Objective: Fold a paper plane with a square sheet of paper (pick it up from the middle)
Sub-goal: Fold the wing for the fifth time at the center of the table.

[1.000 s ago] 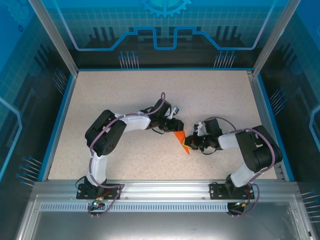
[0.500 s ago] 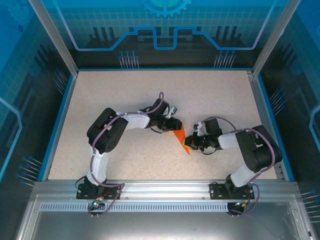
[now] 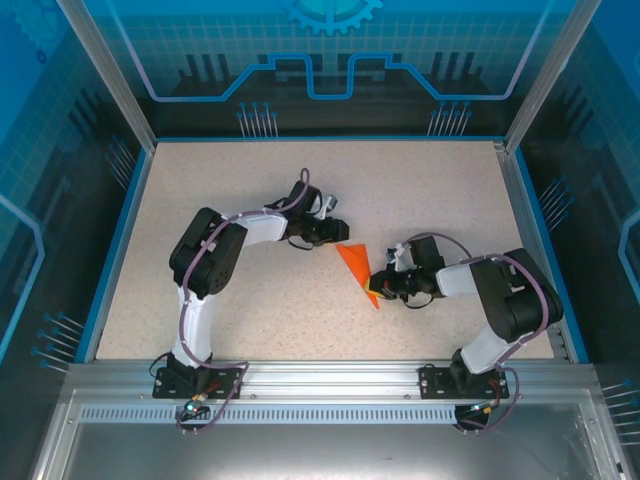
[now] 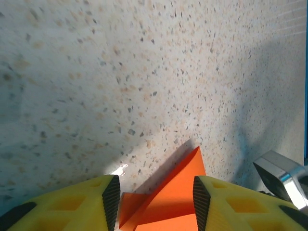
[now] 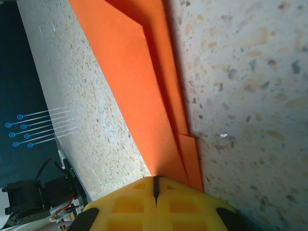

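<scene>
- Right pincer (image 5: 155, 185): clenched on paper plane (image 5: 139, 82) at its stacked edges.
- Left pincer (image 4: 155, 192): released, astride a pointed corner; bare speckled counter (image 4: 120, 72) ahead and on both sides.

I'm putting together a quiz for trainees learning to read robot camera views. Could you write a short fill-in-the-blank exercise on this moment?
1. The folded paper is ____ in colour.
2. The right gripper is ____ on that paper.
3. The left gripper is ____, with the paper's pointed tip showing in the gap.

Missing words: orange; shut; open
</scene>
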{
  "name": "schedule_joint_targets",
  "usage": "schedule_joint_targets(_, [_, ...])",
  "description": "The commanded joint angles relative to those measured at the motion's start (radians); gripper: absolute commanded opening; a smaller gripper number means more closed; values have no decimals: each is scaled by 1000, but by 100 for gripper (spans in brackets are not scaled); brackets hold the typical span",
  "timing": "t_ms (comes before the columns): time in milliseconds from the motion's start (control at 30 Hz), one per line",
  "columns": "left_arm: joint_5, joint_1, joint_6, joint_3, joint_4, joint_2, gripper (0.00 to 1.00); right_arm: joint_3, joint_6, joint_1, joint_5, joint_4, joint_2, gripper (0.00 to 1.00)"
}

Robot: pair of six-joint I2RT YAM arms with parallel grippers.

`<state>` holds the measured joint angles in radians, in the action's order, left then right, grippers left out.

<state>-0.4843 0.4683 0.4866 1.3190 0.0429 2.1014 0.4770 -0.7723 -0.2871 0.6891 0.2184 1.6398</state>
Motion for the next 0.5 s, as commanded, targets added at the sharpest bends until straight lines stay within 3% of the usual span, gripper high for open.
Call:
schedule_joint_targets(0, [7, -4, -50, 54, 80, -50, 48, -31, 27, -5, -116, -149, 76, 0])
schedule_joint_targets(200, [24, 12, -24, 13, 92, -199, 49, -23, 25, -5, -122, -152, 71, 0])
schedule_joint_targets(467, [81, 122, 16, -10, 101, -280, 48, -19, 18, -6, -130, -125, 91, 0])
